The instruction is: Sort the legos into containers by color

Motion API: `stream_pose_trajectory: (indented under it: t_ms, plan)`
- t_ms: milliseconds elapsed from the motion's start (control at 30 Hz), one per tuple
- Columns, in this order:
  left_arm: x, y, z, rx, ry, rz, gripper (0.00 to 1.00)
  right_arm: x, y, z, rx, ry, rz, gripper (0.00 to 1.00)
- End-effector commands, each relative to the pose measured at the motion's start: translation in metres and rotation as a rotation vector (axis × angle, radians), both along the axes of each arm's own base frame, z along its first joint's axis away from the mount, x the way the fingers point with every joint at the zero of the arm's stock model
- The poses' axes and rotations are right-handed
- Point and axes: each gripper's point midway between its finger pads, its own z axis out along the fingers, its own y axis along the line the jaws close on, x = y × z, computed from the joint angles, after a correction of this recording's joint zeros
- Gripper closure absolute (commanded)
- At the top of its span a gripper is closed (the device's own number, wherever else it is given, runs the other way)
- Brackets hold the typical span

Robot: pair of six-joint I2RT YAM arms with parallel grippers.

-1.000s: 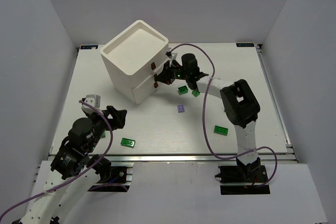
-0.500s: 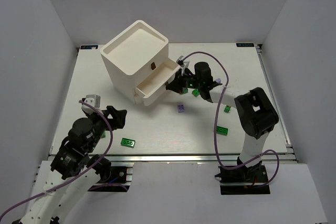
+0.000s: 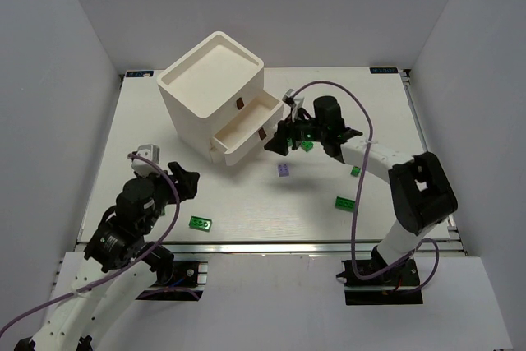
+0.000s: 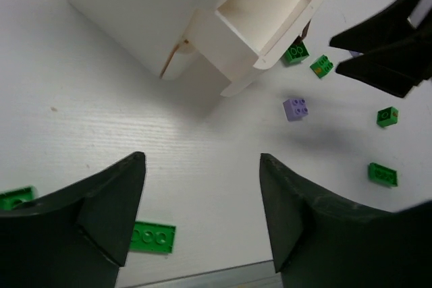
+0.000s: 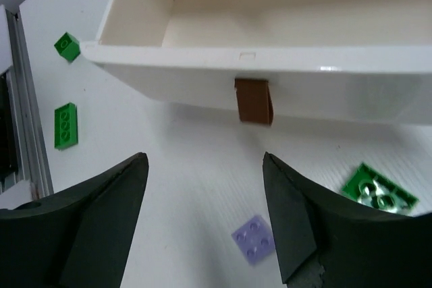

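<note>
The white cabinet stands at the back left, its middle drawer pulled out. No brick shows in the part of the drawer that I see. My right gripper is open just in front of the drawer's brown handle, not touching it. A purple lego lies below it, with green legos beside it. My left gripper hovers open and empty near the front left, above a green plate.
More green legos lie at the right. In the left wrist view a green brick sits at the left edge. The table's metal front rail runs behind the arm bases.
My right gripper pulled the middle drawer out by its handle, then let go, opened and backed away to the right. The left arm shifted slightly.
</note>
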Motion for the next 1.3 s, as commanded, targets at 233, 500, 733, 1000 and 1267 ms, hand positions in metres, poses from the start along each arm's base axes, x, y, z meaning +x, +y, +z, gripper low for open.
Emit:
stream_pose_trajectory:
  t_ms: [233, 500, 733, 1000, 1267]
  plan:
    - [-0.020, 0.002, -0.032, -0.215, 0.294, 0.184, 0.50, -0.071, -0.049, 0.039, -0.096, 0.104, 0.100, 0.19]
    - [-0.017, 0.040, -0.055, -0.062, 0.493, 0.503, 0.22, -0.112, -0.064, 0.063, -0.084, 0.000, 0.287, 0.26]
    - [-0.015, 0.040, -0.072, -0.177, 0.545, 0.654, 0.06, -0.129, -0.075, 0.083, -0.040, -0.057, 0.370, 0.26]
    - [-0.012, 0.054, -0.130, -0.243, 0.601, 0.838, 0.04, -0.130, -0.085, 0.081, -0.027, -0.070, 0.336, 0.25]
    - [0.000, 0.070, -0.158, -0.249, 0.668, 0.977, 0.04, -0.128, -0.093, 0.085, -0.007, -0.075, 0.311, 0.25]
